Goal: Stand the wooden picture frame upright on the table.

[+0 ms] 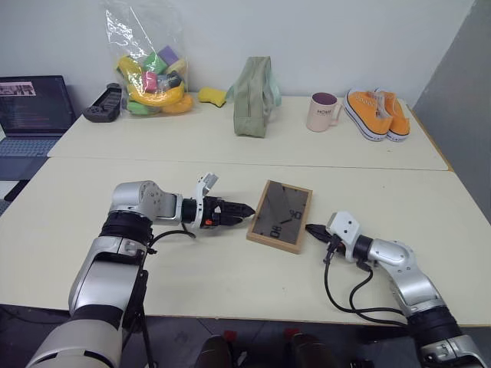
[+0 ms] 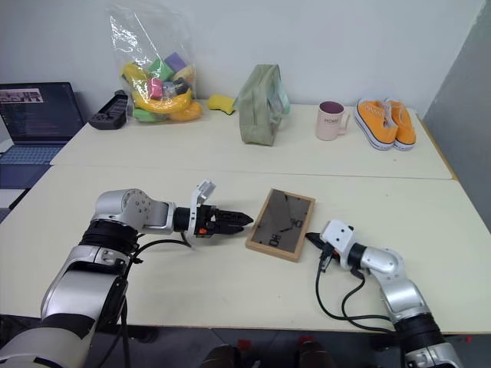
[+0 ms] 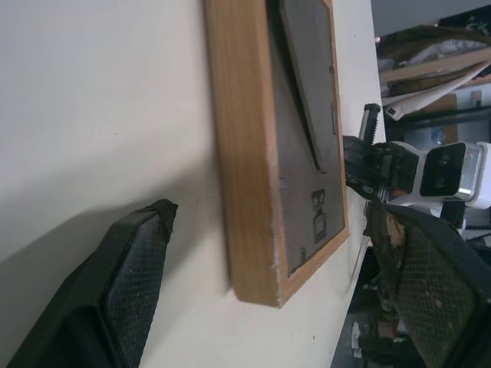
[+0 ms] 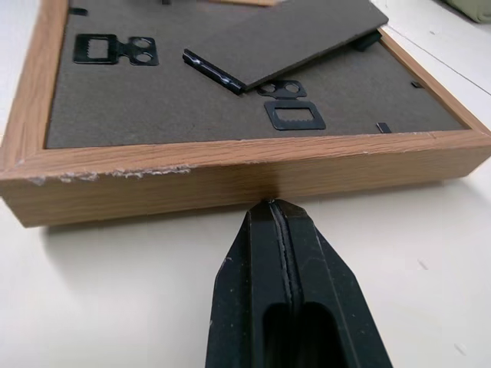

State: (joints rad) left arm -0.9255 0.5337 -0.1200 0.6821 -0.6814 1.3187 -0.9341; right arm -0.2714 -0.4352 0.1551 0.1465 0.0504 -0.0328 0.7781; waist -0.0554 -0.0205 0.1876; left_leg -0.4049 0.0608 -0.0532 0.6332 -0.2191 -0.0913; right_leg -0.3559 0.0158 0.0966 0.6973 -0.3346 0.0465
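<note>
- At the far left edge I see a laptop (image 1: 31, 107) with its screen lit, and next to it a black controller (image 1: 103, 103) on the far section of the surface (image 1: 115, 291).
- A clear plastic bag of bright toys (image 1: 152, 77) stands beside the controller, with a yellow sponge (image 1: 212, 96) just to its right.
- My left gripper (image 1: 244, 211) reaches in from the left, pointing at the left edge of the wooden picture frame (image 1: 280, 216); in the left wrist view its fingers (image 3: 123, 284) are spread wide, one on each side of the frame's near corner, and neither one touches the wood.
- A pale green fabric bag (image 1: 255, 96) stands upright at the middle of the far section.
- The wooden picture frame lies flat, face down, on the near section of the surface, between my two grippers; its dark grey backing is up and its fold-out stand lies along it.
- My right gripper (image 1: 314, 230) sits low at the frame's right edge; in the right wrist view its fingers (image 4: 288, 299) are pressed together, tip right at the light-wood side, holding nothing.
- A pink mug (image 1: 322, 112) and a pair of orange sneakers (image 1: 377, 113) stand at the far right of the far section.
</note>
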